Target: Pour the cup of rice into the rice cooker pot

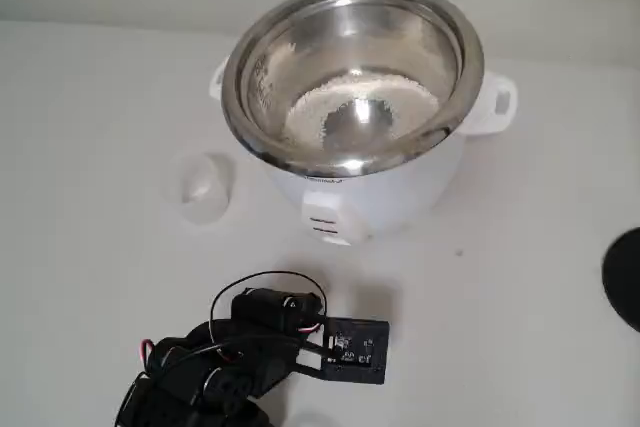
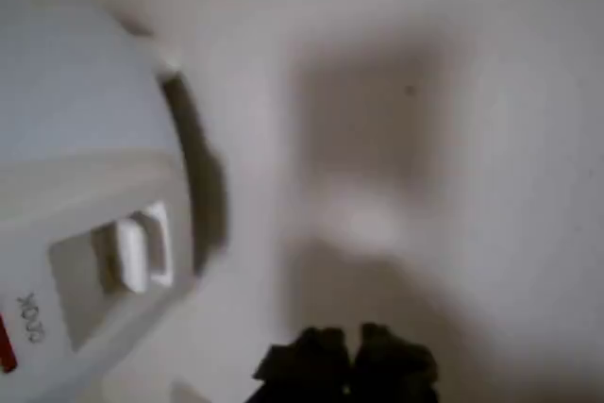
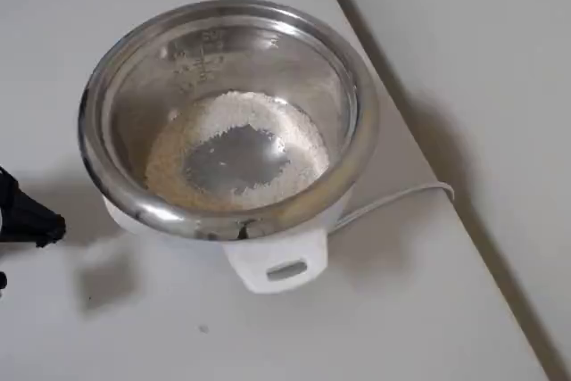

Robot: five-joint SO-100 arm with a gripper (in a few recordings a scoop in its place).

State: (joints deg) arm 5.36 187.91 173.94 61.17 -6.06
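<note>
Fixed view, left to right: cup (image 1: 205, 185) sits on the counter (image 1: 90, 277) just left of the cooker, apart from it, nothing gripping it. Can't tell if it's upright or if any grains are left inside; it's pale and blurred against the white surface.

Middle: rice cooker pot (image 1: 352, 75) seated in the white cooker body (image 1: 370, 202). Rice (image 1: 335, 102) lies in a ring around the bottom, bare steel showing in the centre. Overhead view agrees: rice (image 3: 234, 144) inside the pot (image 3: 227, 118), none visibly spilled on the counter around it.

Arm is low in the fixed view, to the left of the cooker, well clear of the cup. End effector (image 2: 347, 365) shows as dark tips at the bottom of the wrist view, empty; too blurred to tell if spread or closed.

Judgement: pour looks done, cup set down. Little left beyond parking the arm.
</note>
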